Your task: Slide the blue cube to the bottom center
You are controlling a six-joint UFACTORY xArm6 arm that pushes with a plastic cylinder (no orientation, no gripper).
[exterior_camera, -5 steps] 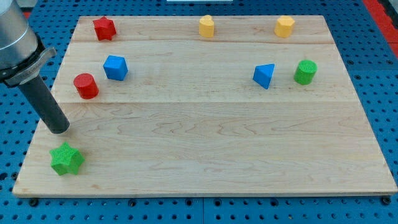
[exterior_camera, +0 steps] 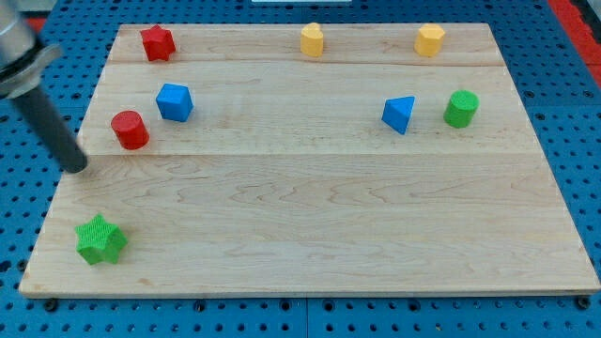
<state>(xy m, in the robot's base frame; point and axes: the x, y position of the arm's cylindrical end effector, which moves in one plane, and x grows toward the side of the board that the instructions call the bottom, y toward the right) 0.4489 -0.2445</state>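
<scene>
While my tip (exterior_camera: 75,166) sits left of the red cylinder (exterior_camera: 130,130), board holds two red, two blue including blue cube (exterior_camera: 175,101), two yellow, two green; no pincer fitted; rod top cropped.

Pale wooden board (exterior_camera: 310,235) on blue pegboard (exterior_camera: 573,84).

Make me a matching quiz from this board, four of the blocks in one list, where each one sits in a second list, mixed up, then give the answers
Blocks:
1. blue cube
2. green star
3. red star
4. green cylinder

Places:
A. the view's top left corner
B. the view's right, beside the blue triangular block
C. the view's bottom left corner
D. just right of the red cylinder

Pairs: 1-D, 2-C, 3-A, 4-B
</scene>
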